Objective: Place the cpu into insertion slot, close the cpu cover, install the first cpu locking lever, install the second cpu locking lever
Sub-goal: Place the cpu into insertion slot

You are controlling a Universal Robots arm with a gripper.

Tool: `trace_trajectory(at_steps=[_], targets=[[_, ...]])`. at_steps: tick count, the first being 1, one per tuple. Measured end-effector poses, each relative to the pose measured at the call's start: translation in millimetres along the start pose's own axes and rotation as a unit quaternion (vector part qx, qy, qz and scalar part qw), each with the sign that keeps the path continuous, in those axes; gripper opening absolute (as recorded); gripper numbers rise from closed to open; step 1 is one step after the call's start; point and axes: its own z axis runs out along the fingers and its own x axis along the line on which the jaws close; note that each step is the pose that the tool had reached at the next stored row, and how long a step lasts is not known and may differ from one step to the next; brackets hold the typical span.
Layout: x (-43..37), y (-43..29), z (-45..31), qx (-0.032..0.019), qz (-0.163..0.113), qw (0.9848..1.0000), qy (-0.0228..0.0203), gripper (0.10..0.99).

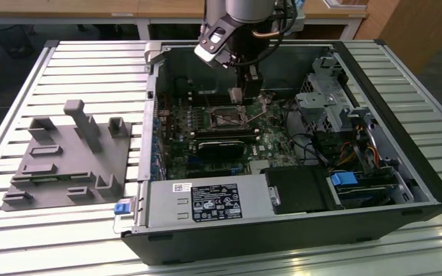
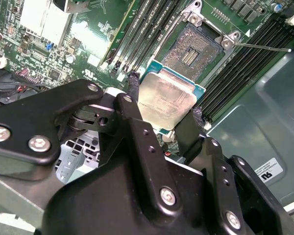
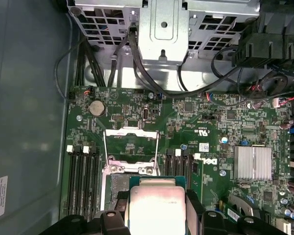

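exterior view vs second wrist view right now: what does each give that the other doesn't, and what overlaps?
Exterior view adds: the whole open computer case, its power supply, and the grey fixture block on the slatted table at the exterior view's left.
Second wrist view adds: the cpu with its silvery top, clamped between the fingers of the end effector, and the bare contact field inside the insertion slot.
Shared: the end effector hanging over the green motherboard, close to the insertion slot.

Slatted metal table (image 1: 75, 63): open computer case (image 1: 282, 241), grey fixture (image 1: 67, 167).
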Motion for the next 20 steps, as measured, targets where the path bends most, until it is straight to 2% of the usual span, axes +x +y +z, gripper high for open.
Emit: trace_trajectory(at_steps=[15, 20], targets=[[3.1, -4.0, 10.6, -0.0002, 0.0, 1.0, 0.0, 0.541], [5.1, -5.0, 17.0, -0.0003, 0.0, 1.0, 0.0, 0.541]])
